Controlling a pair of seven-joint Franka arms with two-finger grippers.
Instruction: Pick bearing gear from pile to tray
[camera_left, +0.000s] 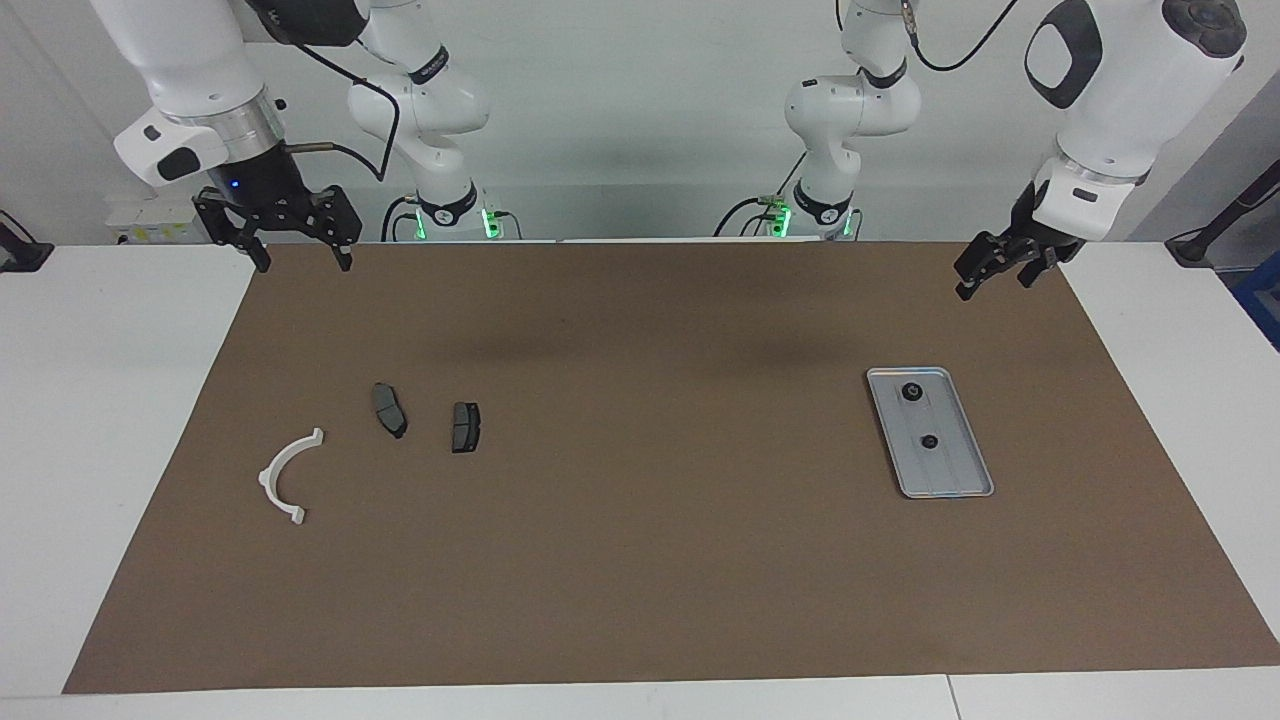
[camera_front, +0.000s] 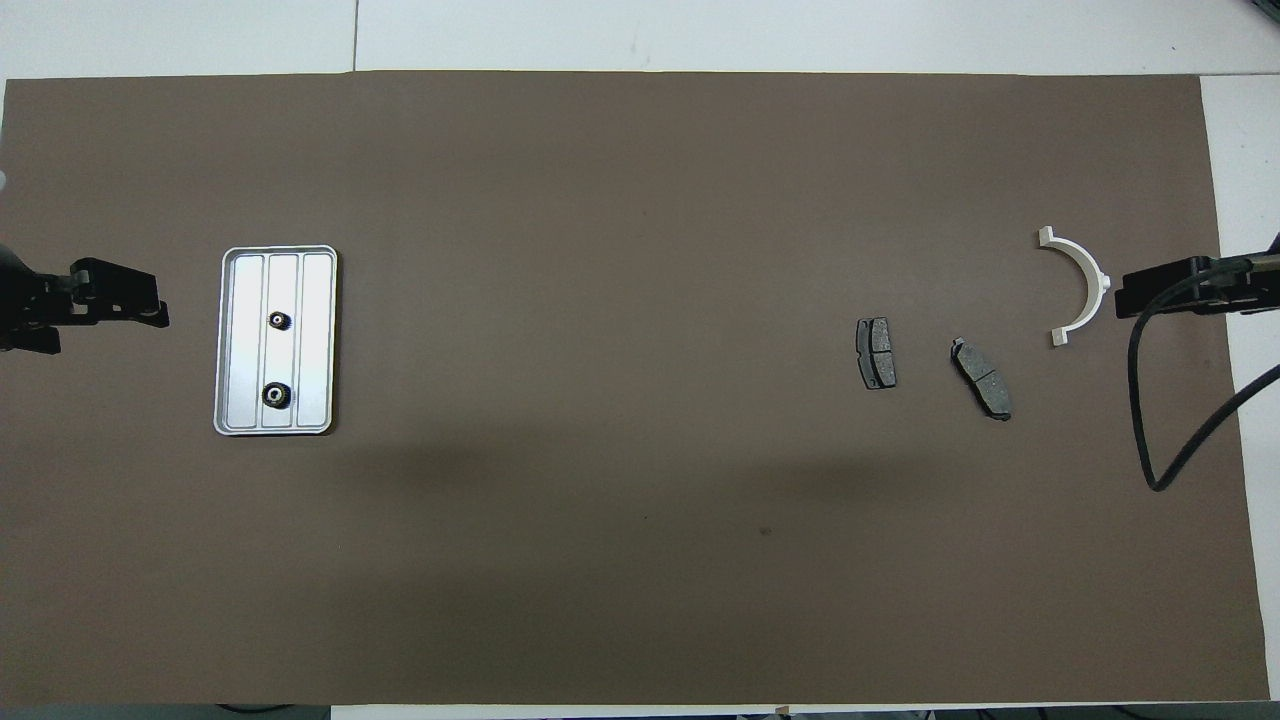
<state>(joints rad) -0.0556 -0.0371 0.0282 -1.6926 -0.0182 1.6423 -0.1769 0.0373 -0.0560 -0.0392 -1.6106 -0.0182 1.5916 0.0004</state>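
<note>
From across the tabletop (camera_left: 640, 600), my right hand (camera_left: 298, 262) hangs in the air over the corner of the brown mat (camera_left: 640, 300) at my right arm's end, its two fingers spread wide with nothing between them. Below it, toward the middle of the mat, lie the two dark brake pads (camera_left: 389, 410) and the white arc bracket (camera_left: 288, 477), all apart from one another. My left hand (camera_left: 995, 278) hangs over the mat's edge at the other end; it is open, with nothing between its fingers. Under and inward of it sits the tray (camera_left: 950, 480), holding two small black bearing gears (camera_left: 911, 392).

From above, my left hand (camera_front: 150, 310) shows beside the tray (camera_front: 318, 340), just apart from its rim, with both bearing gears (camera_front: 279, 320) lying along the tray's middle strip. My right hand (camera_front: 1130, 296) shows beside the arc bracket (camera_front: 1085, 275), the brake pads (camera_front: 876, 353) lying farther inward.
</note>
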